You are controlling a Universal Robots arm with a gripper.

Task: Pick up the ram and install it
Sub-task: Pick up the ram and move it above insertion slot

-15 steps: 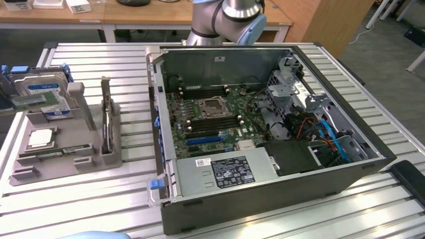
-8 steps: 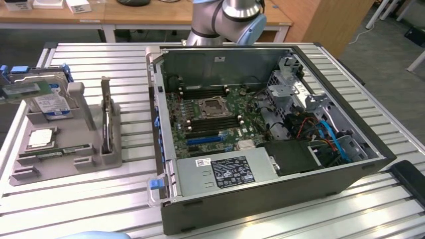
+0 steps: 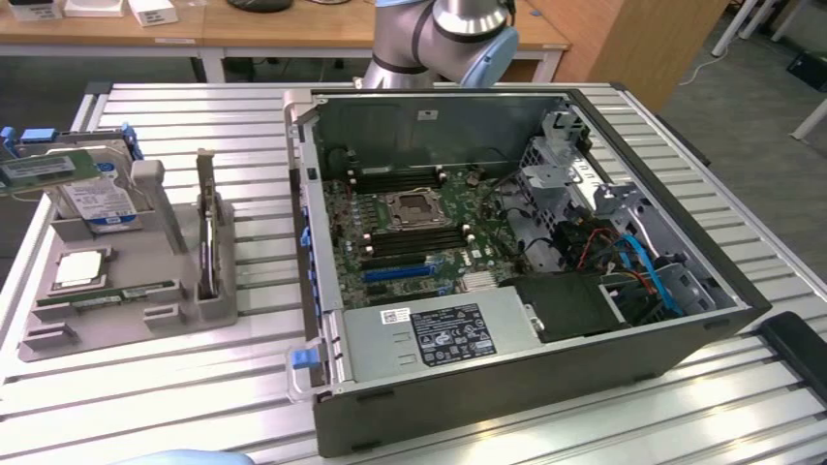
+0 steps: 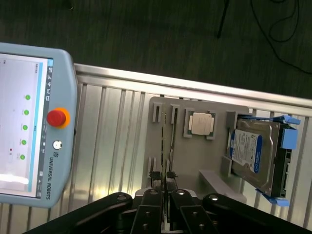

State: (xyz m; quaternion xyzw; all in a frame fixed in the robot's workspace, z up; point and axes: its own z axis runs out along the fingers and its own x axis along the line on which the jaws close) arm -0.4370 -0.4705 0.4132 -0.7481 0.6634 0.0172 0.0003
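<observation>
The ram [image 3: 110, 294] is a long green stick with black chips. It is held in my gripper above the grey parts holder [image 3: 155, 242], at the exterior view's left. In the wrist view the ram [image 4: 171, 139] is a thin edge-on strip between my gripper's fingers. My gripper [image 4: 163, 175] hangs high above the holder, its dark fingers [image 4: 155, 181] closed on the ram. The open computer case [image 3: 517, 242] lies on the slatted table, with the motherboard and its memory slots [image 3: 413, 237] exposed.
The holder carries a square silver processor [image 4: 201, 123] and a hard drive [image 4: 253, 151] with a blue-white label. A teach pendant [image 4: 29, 126] with a red button hangs over the table's edge. My arm [image 3: 440, 29] rises behind the case. Wooden desks stand beyond.
</observation>
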